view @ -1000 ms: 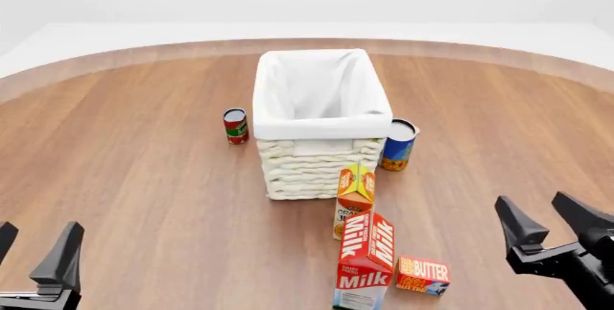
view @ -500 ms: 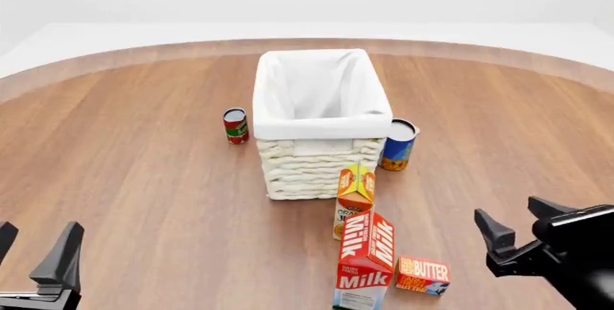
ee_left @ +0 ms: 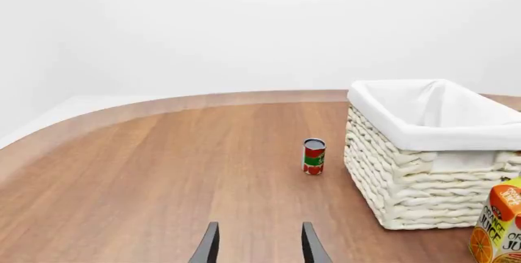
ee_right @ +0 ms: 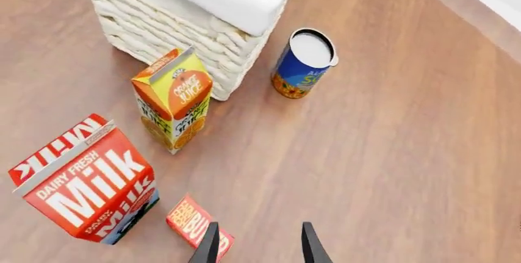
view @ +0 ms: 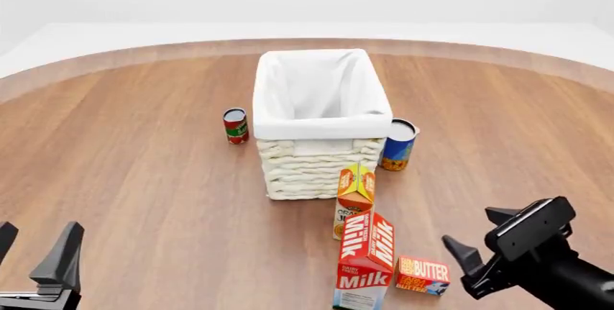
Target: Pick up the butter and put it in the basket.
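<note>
The butter [view: 423, 275], a small flat red-orange box, lies on the wooden table near the front edge, just right of the milk carton [view: 367, 260]. The right wrist view shows the butter [ee_right: 195, 221] close to one fingertip. My right gripper [view: 477, 229] hangs open just right of the butter and slightly above it, holding nothing. The white wicker basket [view: 312, 166] stands at the table's middle, beyond the cartons, its woven wall [ee_left: 415, 183] also in the left wrist view. My left gripper [view: 37, 242] is open and empty at the front left.
An orange juice carton [view: 354, 191] stands between the milk carton and the basket. A blue can [view: 398, 144] sits at the basket's right front corner and a red can [view: 235, 125] at its left. The table's curved far edge [view: 307, 42] lies behind the basket.
My right gripper has swung left toward the butter and tipped downward. The left gripper and all objects have stayed put.
</note>
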Robot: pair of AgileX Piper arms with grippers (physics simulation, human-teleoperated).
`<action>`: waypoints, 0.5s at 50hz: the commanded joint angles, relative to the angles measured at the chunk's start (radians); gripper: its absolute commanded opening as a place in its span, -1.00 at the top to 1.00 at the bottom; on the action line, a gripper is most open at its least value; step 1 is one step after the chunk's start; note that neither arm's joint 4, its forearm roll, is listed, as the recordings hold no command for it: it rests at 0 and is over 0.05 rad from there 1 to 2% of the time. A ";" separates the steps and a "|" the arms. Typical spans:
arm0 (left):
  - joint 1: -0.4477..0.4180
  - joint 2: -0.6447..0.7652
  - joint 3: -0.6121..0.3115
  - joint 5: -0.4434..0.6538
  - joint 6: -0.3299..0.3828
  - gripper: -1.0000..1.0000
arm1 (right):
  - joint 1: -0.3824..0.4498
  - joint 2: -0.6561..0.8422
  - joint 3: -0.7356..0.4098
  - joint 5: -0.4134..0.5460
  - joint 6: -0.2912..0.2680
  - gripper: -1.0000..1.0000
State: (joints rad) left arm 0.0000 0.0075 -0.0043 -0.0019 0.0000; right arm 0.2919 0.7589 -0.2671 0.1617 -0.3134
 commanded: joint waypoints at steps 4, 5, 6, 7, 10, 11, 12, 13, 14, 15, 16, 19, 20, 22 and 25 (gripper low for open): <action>0.000 0.000 0.000 0.000 0.000 -1.00 | -0.006 0.105 -0.040 0.029 -0.116 -1.00; 0.000 0.000 0.000 0.000 0.000 -1.00 | -0.008 0.106 -0.047 0.037 -0.121 -1.00; 0.000 0.000 0.000 0.000 0.000 -1.00 | -0.012 0.111 -0.055 0.043 -0.126 -1.00; 0.000 0.000 0.000 0.000 0.000 -1.00 | -0.024 0.125 -0.065 0.046 -0.146 -1.00; 0.000 0.000 0.000 0.000 0.000 -1.00 | -0.031 0.130 -0.082 0.078 -0.167 -1.00; 0.000 0.000 0.000 0.000 0.000 -1.00 | -0.032 0.134 -0.083 0.086 -0.182 -1.00; 0.000 0.000 0.000 0.000 0.000 -1.00 | -0.025 0.133 -0.089 0.105 -0.184 -1.00; 0.000 0.000 0.000 0.000 0.000 -1.00 | -0.032 0.136 -0.098 0.108 -0.188 -1.00; 0.000 0.000 0.000 0.000 0.000 -1.00 | -0.041 0.148 -0.108 0.110 -0.194 -1.00; 0.000 0.000 0.000 0.000 0.000 -1.00 | -0.037 0.148 -0.114 0.126 -0.202 -1.00; 0.000 0.000 0.000 0.000 0.000 -1.00 | -0.033 0.140 -0.119 0.139 -0.206 -1.00; 0.000 0.000 0.000 0.000 0.000 -1.00 | -0.014 0.123 -0.126 0.178 -0.217 -1.00; 0.000 0.000 0.000 0.000 0.000 -1.00 | -0.014 0.125 -0.131 0.187 -0.221 -1.00; 0.000 0.000 0.000 0.000 0.000 -1.00 | 0.014 0.104 -0.122 0.218 -0.220 -1.00; 0.000 0.000 0.000 0.000 0.000 -1.00 | 0.012 0.109 -0.115 0.216 -0.235 -1.00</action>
State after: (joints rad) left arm 0.0000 0.0075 -0.0043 -0.0019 0.0000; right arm 0.2828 0.8711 -0.3680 0.3077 -0.5002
